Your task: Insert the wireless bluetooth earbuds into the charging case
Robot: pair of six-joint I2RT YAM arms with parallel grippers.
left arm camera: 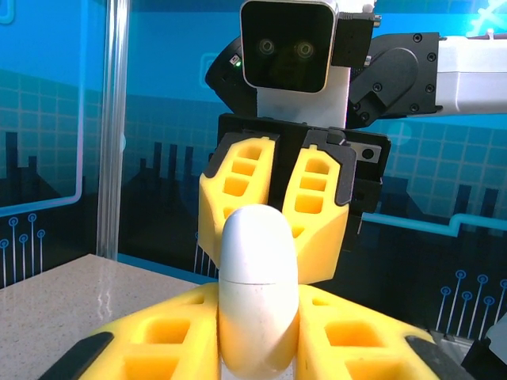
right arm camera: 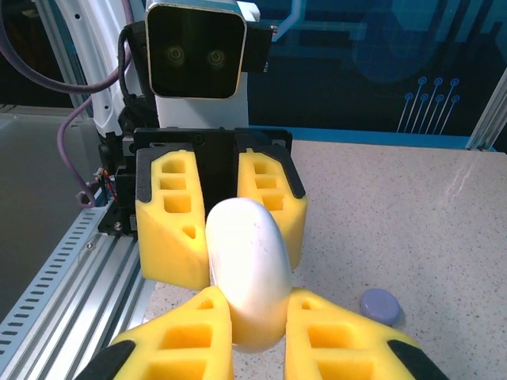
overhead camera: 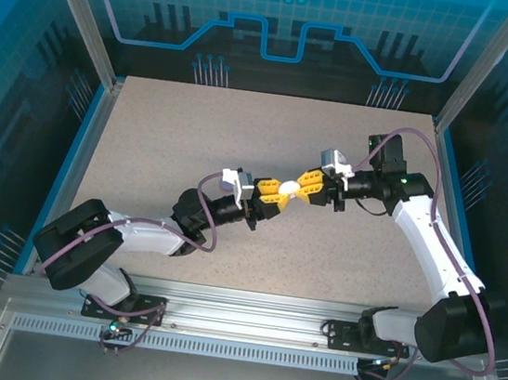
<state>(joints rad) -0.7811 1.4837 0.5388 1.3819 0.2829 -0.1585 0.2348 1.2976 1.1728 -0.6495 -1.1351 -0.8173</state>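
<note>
The white charging case (overhead camera: 289, 188) is held in the air above the table (overhead camera: 176, 142), clamped at one end by the left gripper (overhead camera: 277, 196) and at the other by the right gripper (overhead camera: 303, 184). A small purple round piece (right arm camera: 380, 305) is seen lying on the table, apart from both
</note>
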